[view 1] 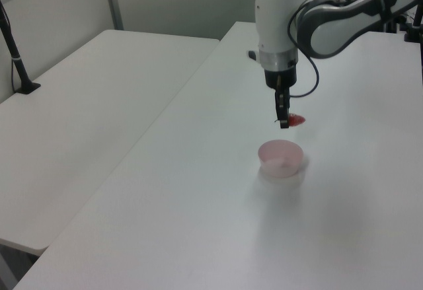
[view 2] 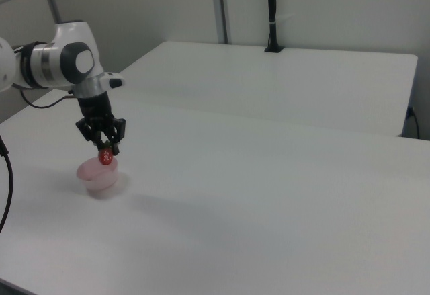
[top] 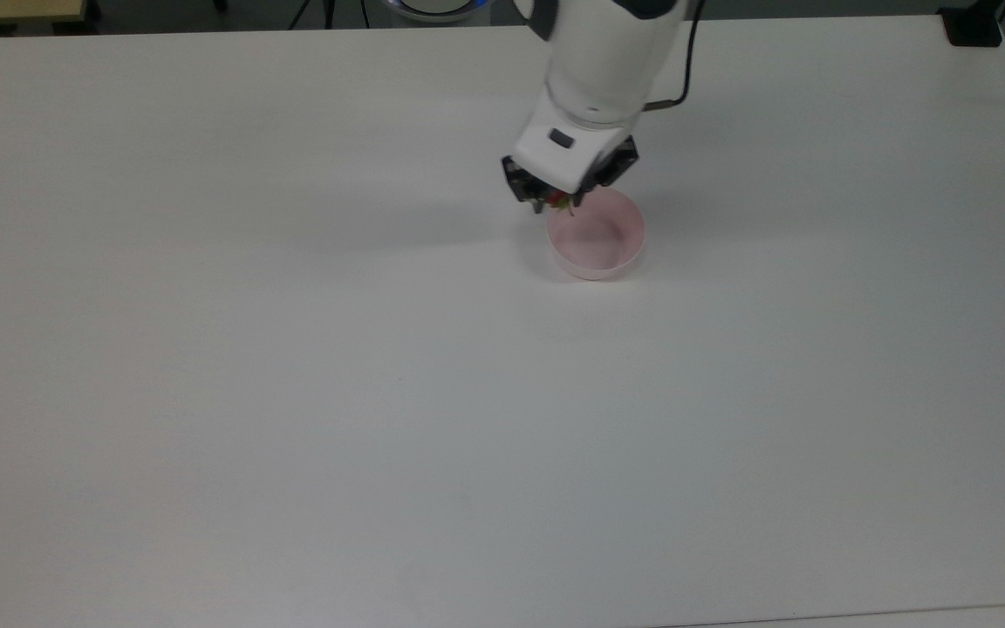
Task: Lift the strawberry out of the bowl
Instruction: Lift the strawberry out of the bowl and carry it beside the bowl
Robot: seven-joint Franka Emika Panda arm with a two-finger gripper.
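The pale pink bowl point(top: 597, 242) point(view 1: 281, 158) point(view 2: 98, 175) stands on the white table with nothing inside it. My gripper point(top: 557, 202) point(view 1: 285, 121) point(view 2: 105, 154) hangs above the bowl's rim, shut on the small red strawberry point(view 1: 297, 119) point(view 2: 105, 157). In the left view the fruit sticks out to the right of the fingers, well clear of the bowl. From the top view a sliver of red and green strawberry point(top: 560, 203) shows under the hand, at the bowl's upper left edge. In the right view it hangs just over the bowl.
The white table point(top: 293, 392) spreads wide around the bowl. A second white table point(view 1: 86, 105) point(view 2: 282, 80) stands beside it across a narrow gap. A black post point(view 1: 16, 59) point(view 2: 271, 13) is clamped to that other table.
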